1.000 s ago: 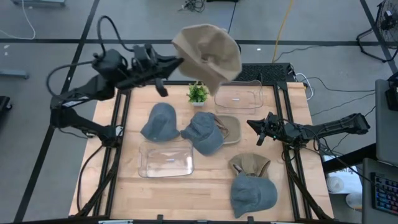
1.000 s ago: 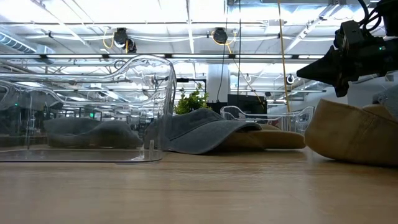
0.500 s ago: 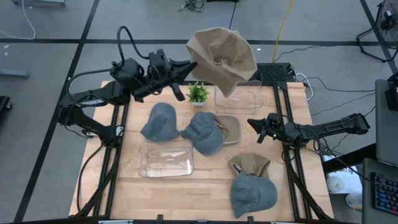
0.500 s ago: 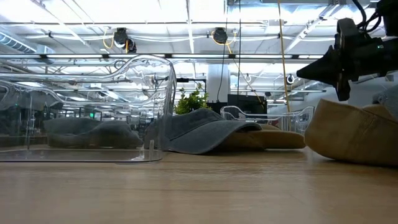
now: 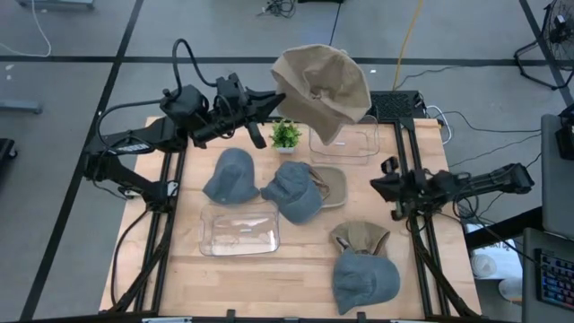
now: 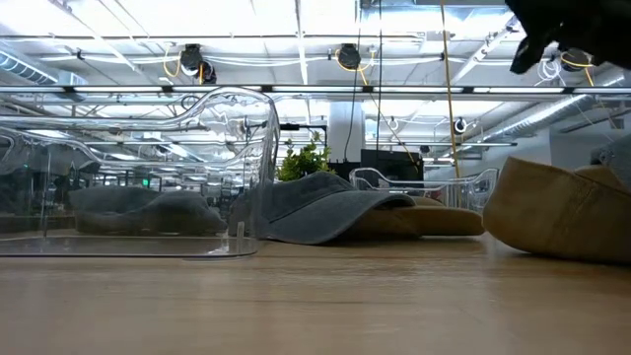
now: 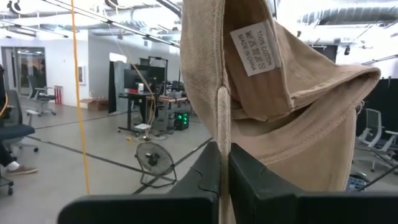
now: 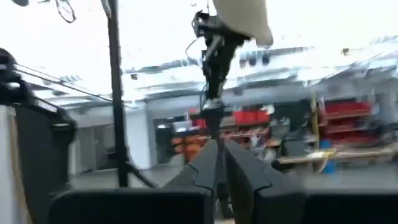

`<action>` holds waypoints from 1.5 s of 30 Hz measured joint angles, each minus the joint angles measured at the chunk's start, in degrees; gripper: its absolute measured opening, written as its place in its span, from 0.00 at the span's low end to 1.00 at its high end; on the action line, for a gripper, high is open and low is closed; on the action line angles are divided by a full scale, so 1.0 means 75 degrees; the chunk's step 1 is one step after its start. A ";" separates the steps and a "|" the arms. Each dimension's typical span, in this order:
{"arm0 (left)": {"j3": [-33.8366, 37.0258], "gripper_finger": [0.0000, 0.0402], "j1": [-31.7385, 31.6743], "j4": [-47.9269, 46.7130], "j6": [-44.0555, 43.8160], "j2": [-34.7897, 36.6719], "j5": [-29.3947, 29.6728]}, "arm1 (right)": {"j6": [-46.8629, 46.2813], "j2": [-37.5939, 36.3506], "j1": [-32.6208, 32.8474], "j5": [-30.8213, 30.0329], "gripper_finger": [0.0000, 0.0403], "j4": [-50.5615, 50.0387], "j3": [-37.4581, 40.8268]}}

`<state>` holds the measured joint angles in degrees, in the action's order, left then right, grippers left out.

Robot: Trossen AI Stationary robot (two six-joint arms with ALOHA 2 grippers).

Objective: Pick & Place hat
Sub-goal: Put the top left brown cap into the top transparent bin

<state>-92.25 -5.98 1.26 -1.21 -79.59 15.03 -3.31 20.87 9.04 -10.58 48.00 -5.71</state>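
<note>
tan hat (image 5: 321, 81) hangs in the air over the far side of the bench (image 5: 296, 260), just above the far clear tray (image 5: 345, 144), with the left gripper (image 5: 269, 97) and its fingers clenched on the fabric edge. the pick looks done; the placing is left, and the tray under it appears the likely target. the right gripper (image 5: 380, 186) rises quickly at the right side, fingers nearly together on nothing. other hats lie on the bench.
</note>
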 joint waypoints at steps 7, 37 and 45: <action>0.0000 0.02 -0.0003 0.0082 0.0079 0.0093 -0.0003 | 0.0393 0.0136 -0.0009 -0.1182 0.01 -0.1352 -0.2444; 0.0000 0.02 -0.0079 -0.0794 -0.2218 0.0137 -0.3264 | 0.5140 0.4352 -0.0001 -0.0754 0.48 -0.7704 -1.0609; 0.0000 0.02 -0.0079 -0.1472 -0.3305 0.0137 -0.4631 | 0.5056 0.5237 0.0181 -0.0748 0.68 -0.9141 -1.1902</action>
<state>-92.25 -6.57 -9.78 -26.00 -78.56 -19.71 34.61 60.14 10.40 -16.19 -20.56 -94.98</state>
